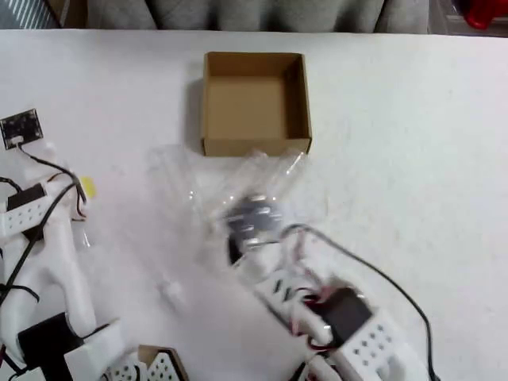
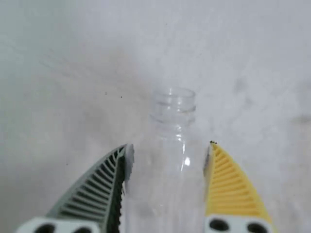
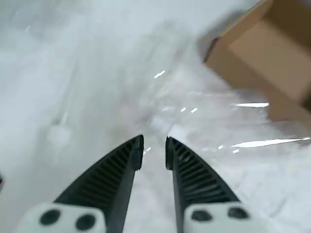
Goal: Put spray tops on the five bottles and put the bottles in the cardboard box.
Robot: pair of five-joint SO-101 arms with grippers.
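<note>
Careful: left claw pinches the clear, capless plastic bottle; right claw, barely parted, could scatter slippery loose bottles.

Left tool clasping a bottle between spread fingers, right tool narrowly parted

The left arm and the right arm are white with black motor boxes and thin black cables; the right one also has red wires and rows of little holes. The left gripper has one grey finger and one yellow finger (both ribbed like a comb). The right gripper has two black ribbed fingers on white bases.
</note>
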